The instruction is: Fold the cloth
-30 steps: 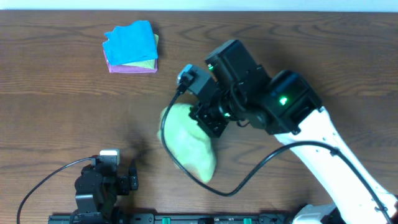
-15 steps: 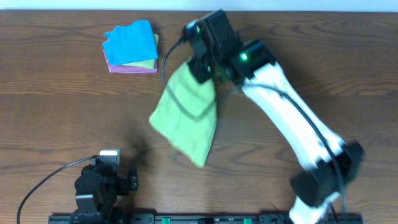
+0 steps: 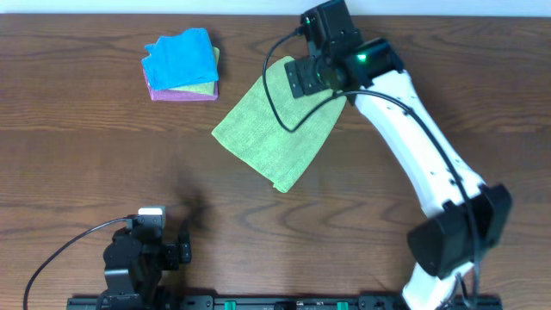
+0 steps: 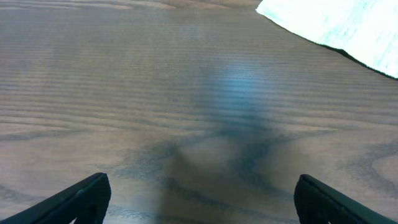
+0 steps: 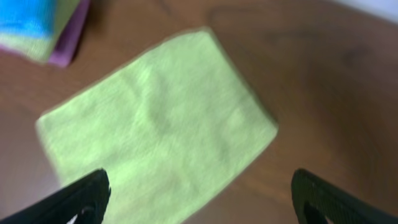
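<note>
The jaws of the right gripper (image 5: 200, 198) and the left gripper (image 4: 199, 196) both stand apart, empty; the green cloth (image 3: 277, 129) lies spread flat at the far middle of the table (image 3: 103, 155), beneath the right one; light, soft and limp, it is probably best pinched at a corner.
</note>
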`<state>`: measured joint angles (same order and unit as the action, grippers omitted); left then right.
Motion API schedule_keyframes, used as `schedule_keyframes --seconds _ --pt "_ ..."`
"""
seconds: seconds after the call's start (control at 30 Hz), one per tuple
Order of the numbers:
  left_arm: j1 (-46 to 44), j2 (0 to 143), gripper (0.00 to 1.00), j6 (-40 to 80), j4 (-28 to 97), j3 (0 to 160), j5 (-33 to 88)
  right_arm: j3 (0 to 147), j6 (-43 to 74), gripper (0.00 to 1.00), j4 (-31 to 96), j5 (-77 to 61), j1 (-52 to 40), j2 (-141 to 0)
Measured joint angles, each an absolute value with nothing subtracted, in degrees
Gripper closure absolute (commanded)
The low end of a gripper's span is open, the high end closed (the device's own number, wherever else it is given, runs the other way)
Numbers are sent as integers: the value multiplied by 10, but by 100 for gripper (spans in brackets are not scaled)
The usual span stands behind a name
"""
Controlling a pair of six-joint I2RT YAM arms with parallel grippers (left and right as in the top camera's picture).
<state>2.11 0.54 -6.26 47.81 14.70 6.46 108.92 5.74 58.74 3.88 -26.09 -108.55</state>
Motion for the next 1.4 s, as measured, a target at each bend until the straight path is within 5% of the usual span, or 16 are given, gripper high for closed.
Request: schedule_keyframes --seconds 0.17,0.53,1.0,1.4 --pt "21 5 5 -62 454 144 107 1085 4 16 680 -49 -269 -1063" --pt "21 25 5 43 390 154 196 962 -50 17 632 -125 -303 -1092" --pt "21 362 5 75 399 340 227 837 -63 21 594 -128 -361 -1098" --pt "21 453 5 76 400 345 283 780 -64 26 545 -63 -400 -1098"
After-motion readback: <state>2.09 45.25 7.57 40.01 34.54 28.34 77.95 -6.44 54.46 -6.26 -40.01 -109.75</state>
